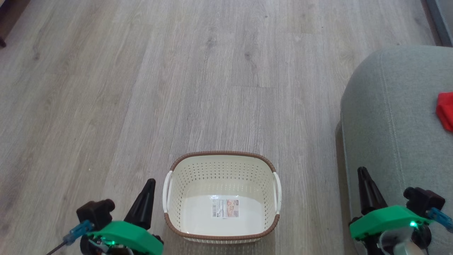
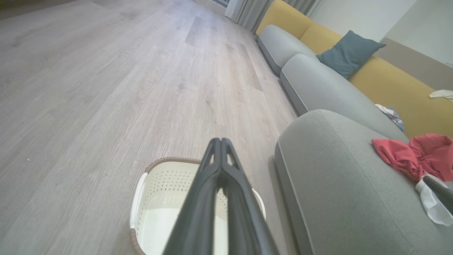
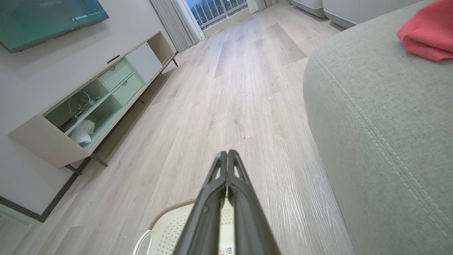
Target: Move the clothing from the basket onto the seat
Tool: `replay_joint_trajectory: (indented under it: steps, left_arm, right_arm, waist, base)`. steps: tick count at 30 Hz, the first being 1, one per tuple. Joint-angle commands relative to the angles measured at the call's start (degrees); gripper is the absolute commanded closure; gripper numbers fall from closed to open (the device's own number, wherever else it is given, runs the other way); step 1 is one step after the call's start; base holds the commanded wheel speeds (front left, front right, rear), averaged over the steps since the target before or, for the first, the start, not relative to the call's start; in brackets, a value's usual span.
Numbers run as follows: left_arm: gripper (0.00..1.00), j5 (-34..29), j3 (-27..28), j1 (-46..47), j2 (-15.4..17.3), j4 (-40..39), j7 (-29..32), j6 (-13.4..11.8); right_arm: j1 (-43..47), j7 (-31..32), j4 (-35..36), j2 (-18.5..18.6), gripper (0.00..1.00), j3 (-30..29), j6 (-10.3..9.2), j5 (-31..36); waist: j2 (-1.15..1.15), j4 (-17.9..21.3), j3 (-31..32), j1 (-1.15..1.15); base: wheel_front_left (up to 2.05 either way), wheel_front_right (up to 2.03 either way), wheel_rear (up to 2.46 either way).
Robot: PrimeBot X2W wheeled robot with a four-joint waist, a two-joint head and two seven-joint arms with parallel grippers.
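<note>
Left gripper (image 1: 151, 181) sits just beside the basket (image 1: 222, 154), fingers pressed together; right gripper (image 1: 361, 171), likewise clenched, is at the seat (image 1: 389, 124) edge. Red clothing (image 1: 445, 110) lies on the seat; the basket stands on the floor (image 1: 177, 71).

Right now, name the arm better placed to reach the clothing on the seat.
Right. The right pincer hangs at the seat bearing the clothing; the left pincer is across the basket.

Empty cream basket (image 1: 223, 154), red clothing (image 2: 414, 156) crumpled on grey-green seat (image 1: 389, 124)
</note>
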State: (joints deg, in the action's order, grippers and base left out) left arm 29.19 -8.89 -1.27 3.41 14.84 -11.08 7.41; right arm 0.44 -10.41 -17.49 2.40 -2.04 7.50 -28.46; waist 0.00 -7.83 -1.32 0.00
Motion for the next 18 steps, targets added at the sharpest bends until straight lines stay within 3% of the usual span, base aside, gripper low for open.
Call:
replay_joint_trajectory:
  steps: [1, 18]
  left_arm:
    - [1.0, 2.05, 1.31, 2.95, 0.6, -1.62, 0.25, 0.02]
    - [1.0, 13.33, 2.97, 3.66, 0.98, -1.62, 2.61, 0.03]
  right_arm:
    - [-2.87, 0.55, 2.1, 0.29, 1.0, -0.34, 0.0, -2.03]
    - [-3.52, 3.4, 2.34, 0.33, 1.0, -1.07, 0.0, -12.76]
  waist:
    - [0.0, 0.15, 0.02, 0.0]
    - [0.0, 1.49, 0.22, 0.0]
  base:
    - [0.0, 0.0, 0.0]
    - [0.0, 0.0, 0.0]
